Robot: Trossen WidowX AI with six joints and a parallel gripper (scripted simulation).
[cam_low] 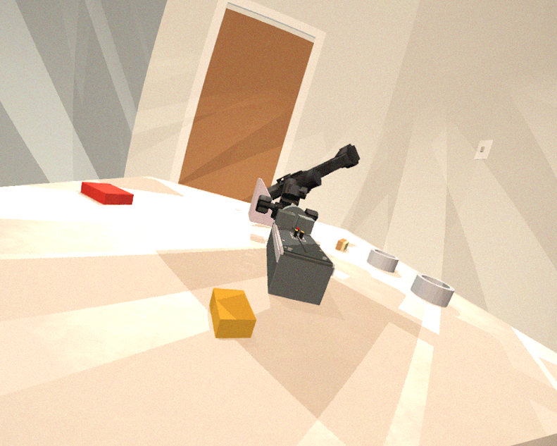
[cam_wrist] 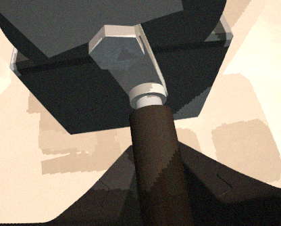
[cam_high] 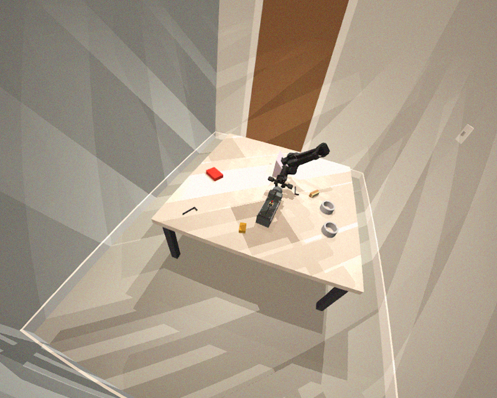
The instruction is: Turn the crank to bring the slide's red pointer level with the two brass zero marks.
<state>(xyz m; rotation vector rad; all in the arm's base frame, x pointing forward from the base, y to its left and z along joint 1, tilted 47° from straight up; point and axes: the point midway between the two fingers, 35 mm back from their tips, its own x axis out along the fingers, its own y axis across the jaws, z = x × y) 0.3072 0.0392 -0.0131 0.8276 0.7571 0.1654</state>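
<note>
The machine is a dark grey box [cam_high: 265,218] [cam_low: 299,277] with a round housing at its arm end. A grey crank arm [cam_wrist: 135,71] runs from the housing to a dark brown handle [cam_wrist: 153,145]. My gripper [cam_wrist: 153,151] [cam_high: 279,186] is shut on the handle, a finger on either side of it. The housing partly hides the gripper in the exterior view. On the box top, the red pointer [cam_high: 271,202] [cam_low: 297,229] shows as a tiny spot by two small brass-coloured marks [cam_low: 301,233]. It is too small to tell whether it is exactly level with them.
A yellow block [cam_high: 242,227] [cam_low: 233,314] lies near the box. A red block [cam_high: 214,173] [cam_low: 107,194] lies at the left. Two grey rings and a tan block [cam_high: 314,194] [cam_low: 342,245] are at the right. A pale panel [cam_high: 277,166] [cam_low: 259,204] stands beside the arm. Black bent rods lie on the table.
</note>
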